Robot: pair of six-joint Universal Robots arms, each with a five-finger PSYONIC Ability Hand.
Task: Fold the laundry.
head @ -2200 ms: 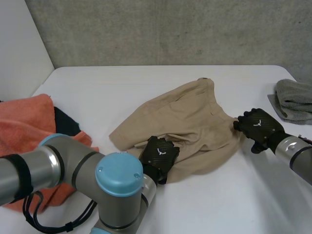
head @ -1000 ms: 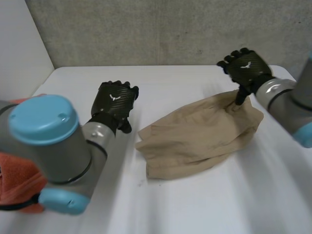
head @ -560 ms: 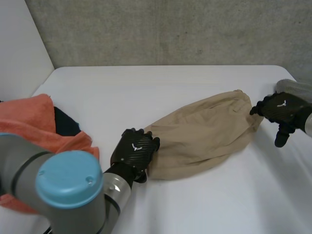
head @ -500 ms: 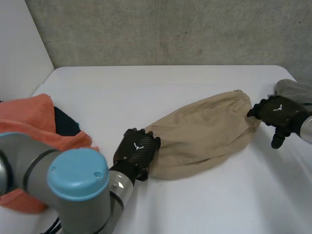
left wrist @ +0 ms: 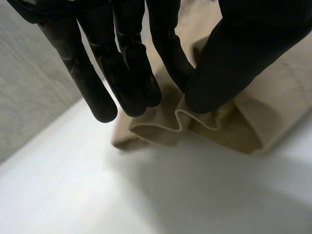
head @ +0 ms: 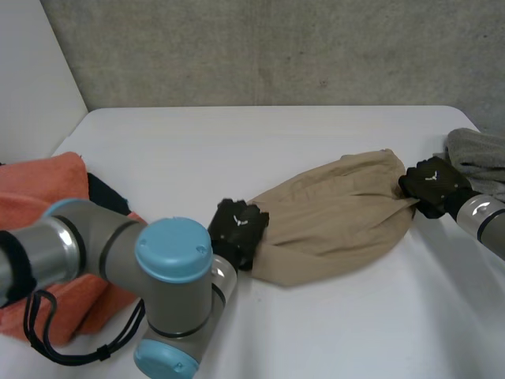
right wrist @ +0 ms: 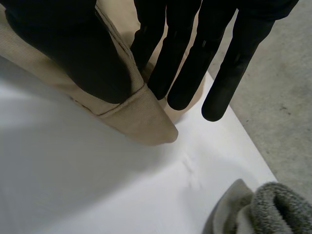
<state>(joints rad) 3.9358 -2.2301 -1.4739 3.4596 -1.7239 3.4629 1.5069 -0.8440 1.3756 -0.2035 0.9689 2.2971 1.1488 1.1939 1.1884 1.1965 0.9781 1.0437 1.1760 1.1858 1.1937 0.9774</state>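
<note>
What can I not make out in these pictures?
Head view: the orange towel is cut off by the edge and partly hidden behind the left arm.
Head view: the grey cloth is cut off by the edge.
Wrist views: the left hand and right hand cover the beige garment's pinched edges.

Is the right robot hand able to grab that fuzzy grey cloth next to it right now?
Probably not yet. The grey cloth lies close beside the right robot hand with nothing between, but it is pinching the tan garment.

Orange towel (head: pixel 47 197) blocks the left, grey cloth (head: pixel 477 154) the right — far table (head: pixel 237 142) open.
</note>
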